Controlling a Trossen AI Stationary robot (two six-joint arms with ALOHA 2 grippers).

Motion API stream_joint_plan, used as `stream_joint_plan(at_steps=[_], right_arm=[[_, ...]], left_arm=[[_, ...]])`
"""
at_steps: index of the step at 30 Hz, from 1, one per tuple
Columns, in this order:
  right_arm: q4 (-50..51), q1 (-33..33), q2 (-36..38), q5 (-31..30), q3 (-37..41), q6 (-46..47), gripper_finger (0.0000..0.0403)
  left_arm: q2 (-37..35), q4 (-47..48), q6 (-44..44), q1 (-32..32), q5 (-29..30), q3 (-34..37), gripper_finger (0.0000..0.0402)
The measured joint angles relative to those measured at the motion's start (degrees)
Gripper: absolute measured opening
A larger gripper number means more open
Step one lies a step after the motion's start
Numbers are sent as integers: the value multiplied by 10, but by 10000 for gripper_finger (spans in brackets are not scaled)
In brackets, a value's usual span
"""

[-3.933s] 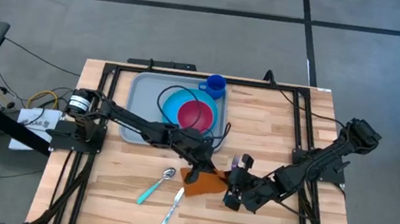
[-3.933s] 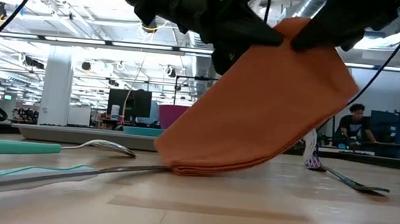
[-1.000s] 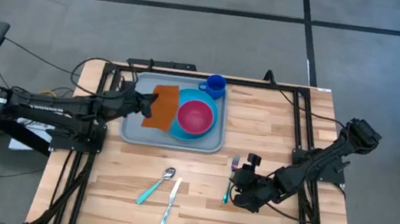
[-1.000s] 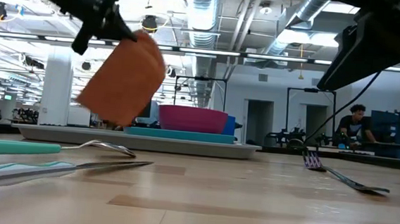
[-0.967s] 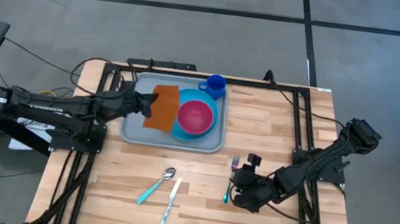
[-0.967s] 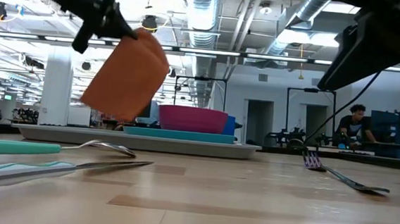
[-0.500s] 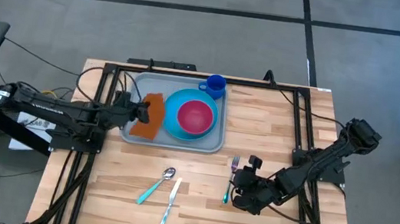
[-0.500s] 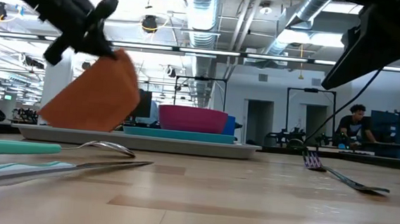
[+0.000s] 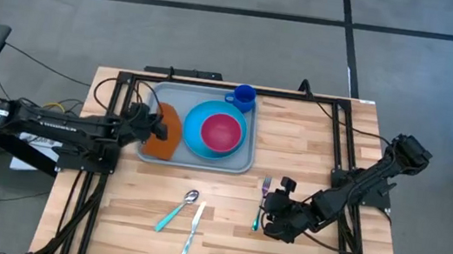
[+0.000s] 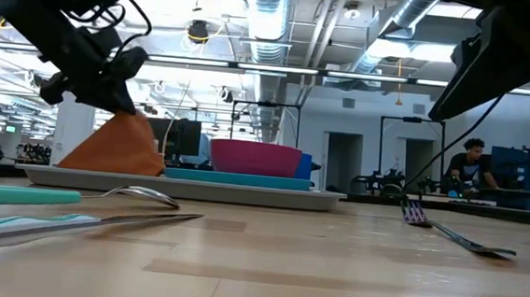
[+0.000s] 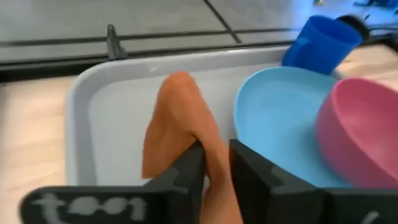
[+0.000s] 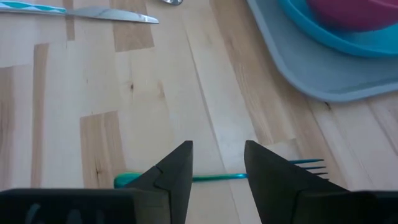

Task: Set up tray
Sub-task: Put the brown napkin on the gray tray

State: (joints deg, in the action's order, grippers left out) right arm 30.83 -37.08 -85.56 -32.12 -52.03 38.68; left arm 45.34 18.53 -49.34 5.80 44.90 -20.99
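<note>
Tray (image 9: 153, 100) at far-left part of surface (image 9: 311, 147), holding plate (image 9: 194, 140) w/ pink bowl (image 9: 221, 131); blue cup (image 9: 244, 97) at tray's far rim. Napkin (image 9: 164, 132) draped on tray's bare left strip beside plate, prob. so as not to cover the dish. Left hand (image 11: 214, 165) at tray's left edge, fingers astride napkin's near fold, grip loosening; clamped or let go: can't tell. Right hand (image 12: 216, 163) well off tray's near-right corner, parted, empty, hovering over fork (image 9: 260, 203), likely lining up a pick. Spoon (image 9: 176, 210) & knife (image 9: 193, 233) lie nearer, below tray, not yet loaded.
</note>
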Motion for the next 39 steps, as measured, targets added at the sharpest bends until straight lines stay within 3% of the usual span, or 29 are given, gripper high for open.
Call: stream_joint_plan(at_steps=[7, 15, 21, 26, 33, 36, 39], right_arm=[[0, 0, 0, 0, 0, -1, 137], [0, 0, 0, 0, 0, -2, 138], [0, 0, 0, 1, 0, -2, 137], [0, 0, 0, 1, 0, -2, 138], [0, 0, 0, 1, 0, -2, 136], [0, 0, 0, 1, 0, -2, 138], [0, 0, 0, 1, 0, -2, 138]], left_arm=[[7, 71, -7, 77, -26, 0, 110], [8, 139, 47, 149, -185, -16, 104], [6, 130, 53, 131, -192, -77, 94], [22, 110, 23, 91, -212, -77, 78], [130, 74, -26, 21, -196, -40, 47], [178, 72, -51, 13, -153, -40, 27], [224, 70, -56, 20, -149, -40, 6]])
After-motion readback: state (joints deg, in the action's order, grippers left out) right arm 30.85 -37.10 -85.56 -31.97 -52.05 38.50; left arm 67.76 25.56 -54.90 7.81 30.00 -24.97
